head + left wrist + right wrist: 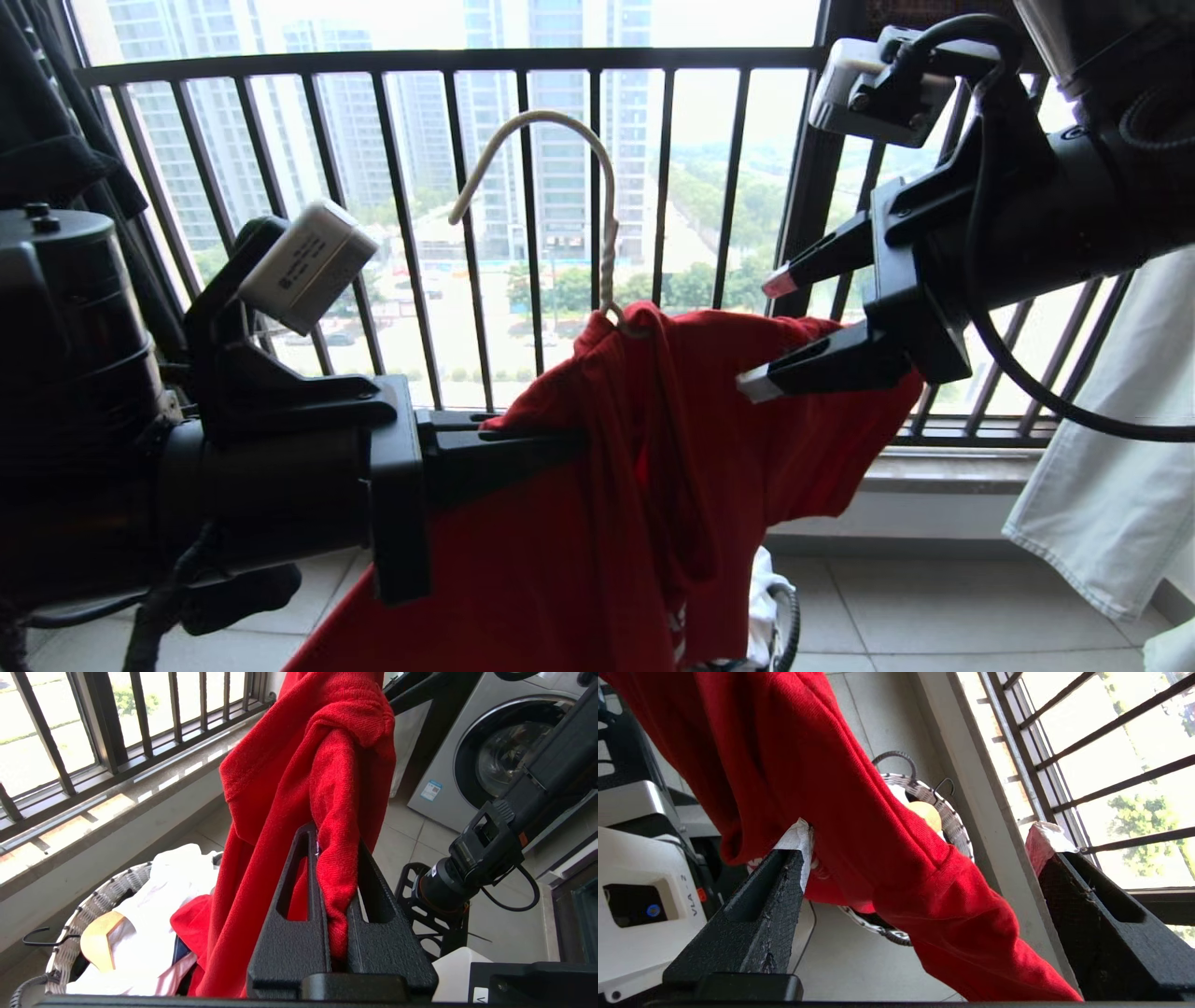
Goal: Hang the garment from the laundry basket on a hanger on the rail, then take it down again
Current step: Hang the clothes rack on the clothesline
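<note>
The red garment (672, 448) is draped over the thin white hanger (607, 215), whose hook stands free in the air in front of the window bars. My left gripper (523, 443) comes in from the left and is shut on a bunched fold of the garment (336, 779), as the left wrist view (334, 858) shows. At the upper right, my right gripper (767, 334) is open beside the garment's shoulder. In its wrist view (922, 835) a sleeve (896, 812) runs between the wide-apart fingers, and one taped fingertip (798, 835) touches the cloth. The laundry basket (79, 914) (945, 809) stands on the floor below. The rail is out of view.
The basket holds a white garment (163, 882) and a wooden hanger (98, 938). The dark barred window railing (448, 61) is close behind the hanger. A white cloth (1111, 448) hangs at the right. A washing machine (504, 742) stands to the side on the tiled floor.
</note>
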`<state>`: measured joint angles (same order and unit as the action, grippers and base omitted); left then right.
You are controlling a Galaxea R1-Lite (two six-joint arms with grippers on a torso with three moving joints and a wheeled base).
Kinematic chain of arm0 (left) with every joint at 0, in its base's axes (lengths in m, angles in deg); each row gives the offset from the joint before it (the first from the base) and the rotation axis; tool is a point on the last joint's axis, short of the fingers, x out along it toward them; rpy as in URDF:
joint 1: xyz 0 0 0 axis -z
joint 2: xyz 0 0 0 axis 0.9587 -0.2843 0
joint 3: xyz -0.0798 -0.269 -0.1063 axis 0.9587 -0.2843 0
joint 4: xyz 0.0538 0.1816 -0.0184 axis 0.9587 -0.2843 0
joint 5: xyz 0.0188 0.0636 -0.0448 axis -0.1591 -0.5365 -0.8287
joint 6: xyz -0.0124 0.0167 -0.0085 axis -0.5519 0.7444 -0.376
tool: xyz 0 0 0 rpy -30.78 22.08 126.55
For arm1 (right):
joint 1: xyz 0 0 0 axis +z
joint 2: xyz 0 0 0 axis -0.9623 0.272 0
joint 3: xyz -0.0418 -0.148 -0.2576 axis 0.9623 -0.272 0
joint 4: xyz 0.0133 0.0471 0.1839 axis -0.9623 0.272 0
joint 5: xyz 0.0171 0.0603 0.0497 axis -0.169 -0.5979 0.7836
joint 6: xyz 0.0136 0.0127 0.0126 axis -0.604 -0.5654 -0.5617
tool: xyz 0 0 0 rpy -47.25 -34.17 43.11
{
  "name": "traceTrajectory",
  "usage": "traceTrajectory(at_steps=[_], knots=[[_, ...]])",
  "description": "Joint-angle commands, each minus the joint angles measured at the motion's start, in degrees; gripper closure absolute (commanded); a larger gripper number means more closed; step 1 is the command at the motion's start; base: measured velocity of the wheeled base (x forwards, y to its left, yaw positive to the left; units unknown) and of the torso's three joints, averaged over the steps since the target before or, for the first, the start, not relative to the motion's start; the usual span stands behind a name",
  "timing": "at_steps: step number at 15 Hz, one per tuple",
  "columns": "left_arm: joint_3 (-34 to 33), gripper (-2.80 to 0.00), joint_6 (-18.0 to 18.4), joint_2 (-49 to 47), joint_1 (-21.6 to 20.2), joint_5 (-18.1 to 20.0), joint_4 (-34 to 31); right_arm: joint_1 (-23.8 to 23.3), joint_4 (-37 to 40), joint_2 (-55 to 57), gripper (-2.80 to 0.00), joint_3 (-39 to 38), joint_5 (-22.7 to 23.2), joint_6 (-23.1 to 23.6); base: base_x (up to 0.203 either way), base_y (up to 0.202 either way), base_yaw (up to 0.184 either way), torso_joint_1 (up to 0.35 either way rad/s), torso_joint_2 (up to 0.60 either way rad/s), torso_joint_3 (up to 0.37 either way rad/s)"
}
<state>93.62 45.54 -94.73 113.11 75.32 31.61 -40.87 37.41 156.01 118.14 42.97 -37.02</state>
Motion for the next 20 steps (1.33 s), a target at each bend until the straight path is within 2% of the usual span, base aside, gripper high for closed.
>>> traceTrajectory(at_steps=[1,5,9,20], knots=[[-0.6,0.00,-0.1,1.7,1.1,0.2,0.1,0.5,1.7,0.3,-2.80,0.0,1.9,0.9,0.000,0.000,0.000,0.000,0.00,0.000],[-1.3,0.00,-0.1,2.0,3.2,0.2,0.1,2.7,5.3,0.1,-2.80,0.1,3.8,2.7,0.000,0.000,0.000,0.000,0.00,0.000],[-1.7,0.00,0.3,2.1,3.5,0.2,0.1,2.8,8.5,0.2,-2.80,0.0,7.1,4.5,0.000,0.000,0.000,0.000,0.00,0.000],[-2.0,0.00,0.5,5.6,4.3,0.2,0.5,2.8,7.9,1.9,-2.80,0.7,14.8,5.4,0.000,0.000,0.000,0.000,0.00,0.000]])
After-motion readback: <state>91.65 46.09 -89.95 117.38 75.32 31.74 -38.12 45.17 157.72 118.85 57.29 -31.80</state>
